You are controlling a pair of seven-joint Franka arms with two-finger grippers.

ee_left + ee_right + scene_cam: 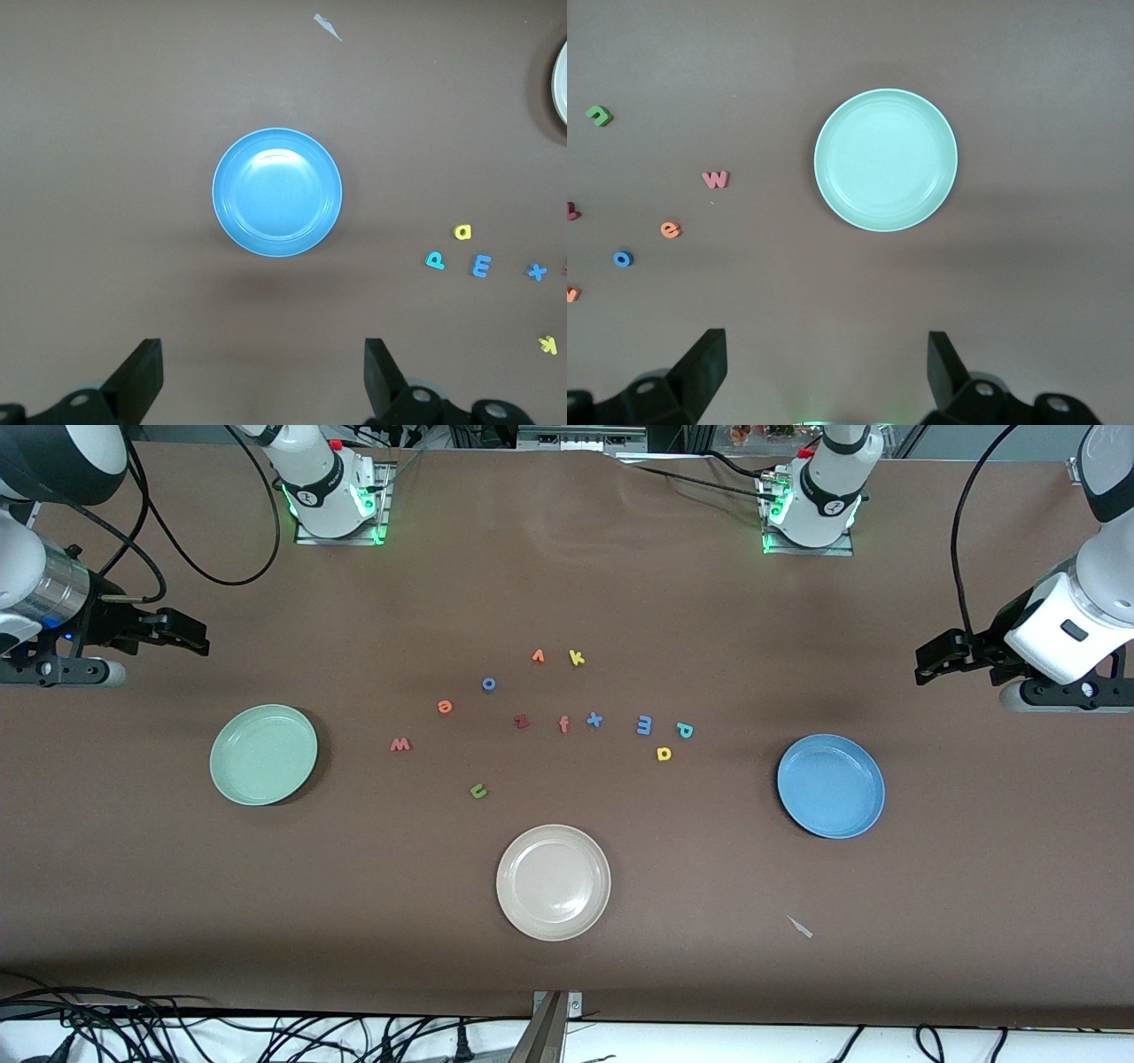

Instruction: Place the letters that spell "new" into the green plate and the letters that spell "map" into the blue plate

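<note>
The green plate (263, 754) (885, 159) lies toward the right arm's end and holds nothing. Beside it on the cloth are the pinkish w (400, 745) (716, 179), orange e (445, 707) (671, 229) and olive n (478, 790) (599, 115). The blue plate (830, 786) (276, 192), also holding nothing, lies toward the left arm's end, with the blue m (644, 725) (481, 266), teal p (685, 730) (435, 260) and yellow a (664, 754) (463, 232) nearby. My right gripper (190, 636) (827, 347) and left gripper (930, 660) (263, 354) hang open over bare table at their own ends, holding nothing.
A cream plate (553, 881) sits nearest the front camera. Other loose letters lie mid-table: blue o (488, 684), dark red z (522, 721), reddish f (563, 724), blue x (594, 719), orange v-like letter (538, 656), yellow k (577, 658). A small scrap (800, 926) lies near the blue plate.
</note>
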